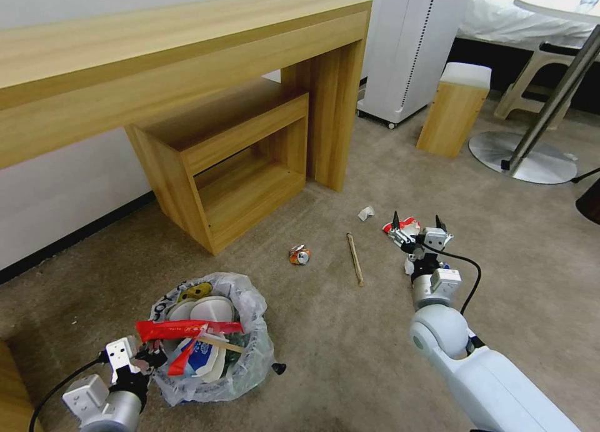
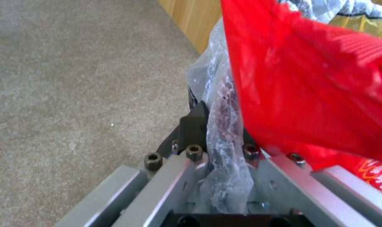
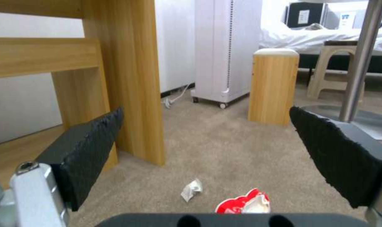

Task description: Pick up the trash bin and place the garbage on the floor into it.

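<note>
Holding the trash bin [image 1: 212,338] near-left by its flimsy liner, my left gripper [image 2: 218,132] is clamped shut; right gripper [image 1: 417,227] hangs open over the light, crushable red wrapper [image 3: 243,203].

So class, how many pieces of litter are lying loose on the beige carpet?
5: crushed can, wooden stick, crumpled white paper, white-and-blue piece partly hidden by the right gripper's wrist, and red-and-white wrapper between the open right gripper's fingers. Others may be hidden.
</note>
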Robot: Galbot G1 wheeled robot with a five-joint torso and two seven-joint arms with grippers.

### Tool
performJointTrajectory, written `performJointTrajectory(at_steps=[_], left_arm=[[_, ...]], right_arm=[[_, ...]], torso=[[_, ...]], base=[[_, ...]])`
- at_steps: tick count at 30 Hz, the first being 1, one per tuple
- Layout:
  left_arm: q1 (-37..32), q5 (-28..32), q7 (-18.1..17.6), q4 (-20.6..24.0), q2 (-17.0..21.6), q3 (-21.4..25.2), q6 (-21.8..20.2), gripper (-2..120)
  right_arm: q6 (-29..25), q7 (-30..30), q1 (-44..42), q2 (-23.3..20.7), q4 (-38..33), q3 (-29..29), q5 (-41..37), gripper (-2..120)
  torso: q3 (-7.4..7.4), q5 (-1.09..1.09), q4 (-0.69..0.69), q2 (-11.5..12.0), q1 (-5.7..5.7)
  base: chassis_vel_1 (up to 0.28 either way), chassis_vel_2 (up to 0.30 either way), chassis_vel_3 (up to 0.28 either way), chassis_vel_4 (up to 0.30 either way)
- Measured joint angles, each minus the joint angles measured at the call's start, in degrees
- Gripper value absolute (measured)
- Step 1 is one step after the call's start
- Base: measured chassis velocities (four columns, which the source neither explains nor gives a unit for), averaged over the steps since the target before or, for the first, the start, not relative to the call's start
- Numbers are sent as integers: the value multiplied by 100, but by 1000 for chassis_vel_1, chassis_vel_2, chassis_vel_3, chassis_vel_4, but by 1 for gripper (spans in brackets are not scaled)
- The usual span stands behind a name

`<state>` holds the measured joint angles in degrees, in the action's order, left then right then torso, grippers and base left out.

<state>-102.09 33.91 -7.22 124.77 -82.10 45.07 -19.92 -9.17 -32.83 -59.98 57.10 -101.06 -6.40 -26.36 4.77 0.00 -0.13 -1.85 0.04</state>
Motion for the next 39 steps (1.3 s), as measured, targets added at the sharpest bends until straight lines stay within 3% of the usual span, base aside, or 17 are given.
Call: performJointTrajectory(at_steps=[19,39], left_arm=[[35,29,-44,-81,1,60,-17,1],[90,20,-44,-122,-21,37,14,1]], right_arm=[[-103,246,59,28,165,55,11,100],[-290,271,90,87,298,186,168,100]], torso=[[-1,0,-1,0,0],[1,0,-1,0,0]], base=[[-12,11,6,-12],[-173,184,177,-183]])
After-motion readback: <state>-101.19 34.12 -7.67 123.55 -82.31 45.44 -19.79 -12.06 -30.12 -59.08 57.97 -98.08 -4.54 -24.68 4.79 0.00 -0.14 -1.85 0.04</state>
